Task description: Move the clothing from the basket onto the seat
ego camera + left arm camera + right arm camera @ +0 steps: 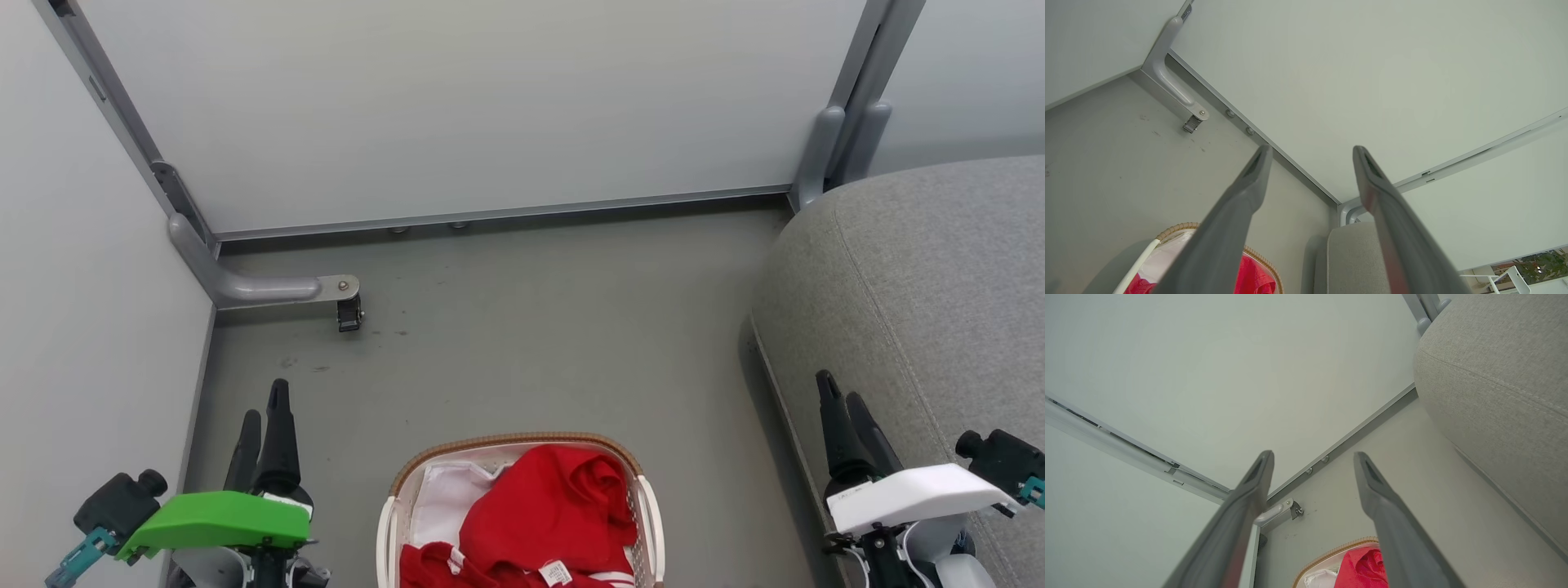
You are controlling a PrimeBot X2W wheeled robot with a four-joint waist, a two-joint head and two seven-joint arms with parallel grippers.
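The white basket (650, 506) with its brown woven rim stands on the floor at the bottom centre of the head view. Red clothing (547, 506) with white stripe trim and a small label is heaped inside it, over a white cloth. The grey seat (931, 278) fills the right side. My left gripper (265, 416) is open, left of the basket and empty. My right gripper (841, 400) is open and empty, in front of the seat's edge. The left wrist view shows the basket (1167, 232), clothing (1255, 277) and seat (1351, 261); the right wrist view shows the clothing (1363, 567) and seat (1502, 384).
Pale partition panels (457, 106) close off the far and left sides. A grey metal foot with a castor (349, 310) juts onto the grey floor (531, 327) at the left. Bare floor lies between the basket and the far panel.
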